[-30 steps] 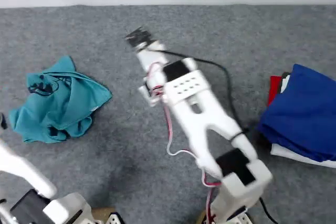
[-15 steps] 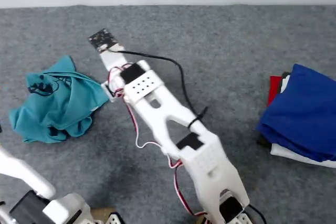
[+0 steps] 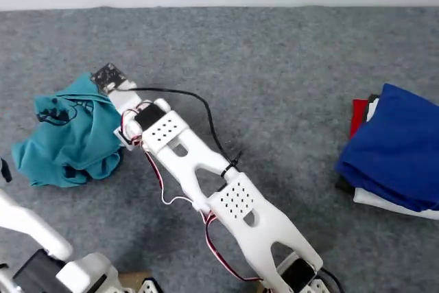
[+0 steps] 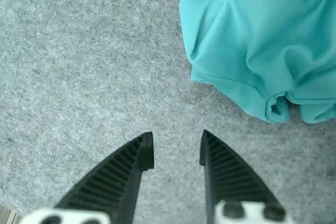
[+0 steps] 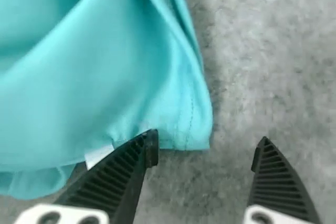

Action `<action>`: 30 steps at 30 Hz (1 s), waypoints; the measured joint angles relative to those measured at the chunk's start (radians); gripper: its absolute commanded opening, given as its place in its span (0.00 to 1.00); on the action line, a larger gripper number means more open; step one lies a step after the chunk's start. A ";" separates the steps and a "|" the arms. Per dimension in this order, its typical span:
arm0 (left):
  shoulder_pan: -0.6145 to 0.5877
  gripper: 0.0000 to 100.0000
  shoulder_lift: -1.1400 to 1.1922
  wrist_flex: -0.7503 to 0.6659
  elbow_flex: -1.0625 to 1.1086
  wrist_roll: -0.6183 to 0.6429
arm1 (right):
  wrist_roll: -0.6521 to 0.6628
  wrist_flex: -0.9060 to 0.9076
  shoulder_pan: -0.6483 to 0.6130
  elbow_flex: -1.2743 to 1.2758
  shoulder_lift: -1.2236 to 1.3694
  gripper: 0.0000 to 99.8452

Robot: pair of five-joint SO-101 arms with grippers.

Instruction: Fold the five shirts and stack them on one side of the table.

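Lying crumpled at the left of the grey table (image 3: 295,60), the teal shirt (image 3: 68,135) has the right gripper (image 5: 207,145) at its hem, jaws wide and empty; the left gripper (image 4: 176,141) hangs nearby, jaws part-open, empty; a blue-topped stack of folded shirts (image 3: 398,145) sits far right.

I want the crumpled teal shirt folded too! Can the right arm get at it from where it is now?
Probably yes. The right gripper hangs at the edge of the teal shirt with its fingers open, one close by the hem, and nothing lies between them.
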 measured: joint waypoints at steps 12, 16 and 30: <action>0.000 0.15 0.000 0.000 0.000 0.000 | 0.239 0.011 -0.011 -0.133 0.091 0.01; 0.000 0.15 0.000 0.000 0.000 -0.003 | 0.276 0.114 -0.006 -0.195 0.092 0.01; 0.043 0.15 0.000 0.000 0.000 -0.008 | 0.284 0.526 0.155 -0.442 0.018 0.01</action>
